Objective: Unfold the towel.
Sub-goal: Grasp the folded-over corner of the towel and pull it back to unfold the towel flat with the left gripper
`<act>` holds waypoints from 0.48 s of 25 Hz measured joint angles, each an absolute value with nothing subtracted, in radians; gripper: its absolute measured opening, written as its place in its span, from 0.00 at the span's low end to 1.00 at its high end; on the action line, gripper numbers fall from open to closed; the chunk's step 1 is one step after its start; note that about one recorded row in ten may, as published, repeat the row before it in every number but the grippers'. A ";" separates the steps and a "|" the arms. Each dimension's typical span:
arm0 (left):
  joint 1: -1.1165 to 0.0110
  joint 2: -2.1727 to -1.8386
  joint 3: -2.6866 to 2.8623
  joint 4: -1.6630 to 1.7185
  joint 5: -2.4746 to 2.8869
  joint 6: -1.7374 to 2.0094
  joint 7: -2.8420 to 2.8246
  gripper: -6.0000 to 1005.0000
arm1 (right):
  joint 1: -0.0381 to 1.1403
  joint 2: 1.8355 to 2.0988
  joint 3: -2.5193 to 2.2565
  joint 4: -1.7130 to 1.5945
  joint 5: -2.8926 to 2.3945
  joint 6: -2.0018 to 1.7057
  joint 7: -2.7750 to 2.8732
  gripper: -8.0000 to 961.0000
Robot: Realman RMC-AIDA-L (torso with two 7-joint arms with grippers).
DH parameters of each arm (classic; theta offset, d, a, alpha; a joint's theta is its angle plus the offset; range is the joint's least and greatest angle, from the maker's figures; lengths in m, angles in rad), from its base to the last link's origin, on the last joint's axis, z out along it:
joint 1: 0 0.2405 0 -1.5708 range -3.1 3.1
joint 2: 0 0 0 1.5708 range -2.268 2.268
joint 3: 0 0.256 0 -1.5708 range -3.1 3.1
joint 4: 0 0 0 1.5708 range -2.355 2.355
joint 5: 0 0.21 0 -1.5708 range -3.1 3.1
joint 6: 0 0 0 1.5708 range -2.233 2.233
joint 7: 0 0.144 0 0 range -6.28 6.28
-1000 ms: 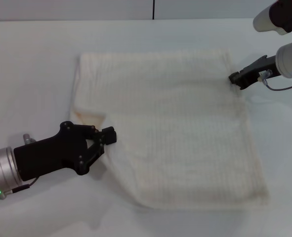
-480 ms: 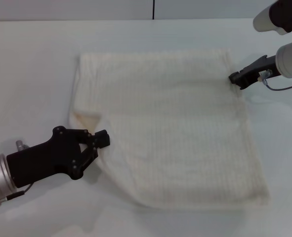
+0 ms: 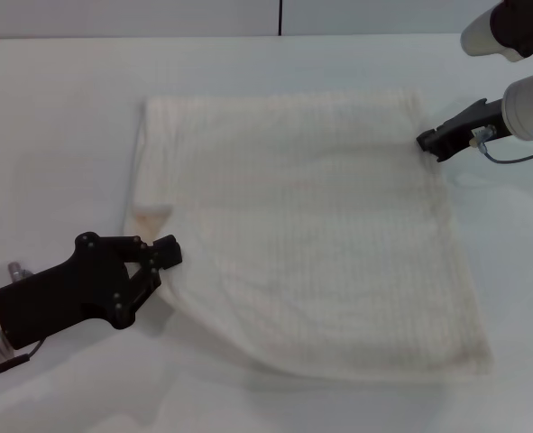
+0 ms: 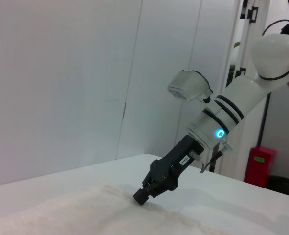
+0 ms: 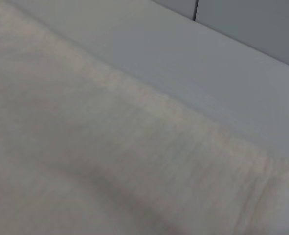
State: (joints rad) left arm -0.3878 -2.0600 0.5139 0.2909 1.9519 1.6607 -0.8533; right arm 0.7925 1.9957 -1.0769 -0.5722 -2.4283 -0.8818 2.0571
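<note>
The towel [image 3: 311,234] lies on the white table [image 3: 59,117], almost flat, taking up most of the middle. It is a big cream cloth with faint ribbed lines and hemmed edges.

The left gripper [image 3: 165,254] is at the near left corner, with its fingers pinched together on that corner. It seems to hold there so it can pull the last folded bit out flat (a small flap shows along the left edge, where the cloth lies double).

The right gripper [image 3: 426,140] presses on the far right corner, likely to keep the towel from sliding. Its fingers are together. The near edge sags in a soft curve.
</note>
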 joint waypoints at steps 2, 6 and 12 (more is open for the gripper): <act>-0.382 -2.059 0.514 0.297 1.947 1.664 -0.853 0.05 | 0.793 1.996 -1.077 -0.572 -2.428 -0.881 2.057 0.01; -0.375 -2.057 0.515 0.303 1.946 1.672 -0.853 0.05 | 0.796 1.996 -1.077 -0.570 -2.428 -0.876 2.057 0.01; -0.365 -2.057 0.520 0.311 1.948 1.681 -0.853 0.05 | 0.799 1.996 -1.077 -0.569 -2.428 -0.873 2.057 0.01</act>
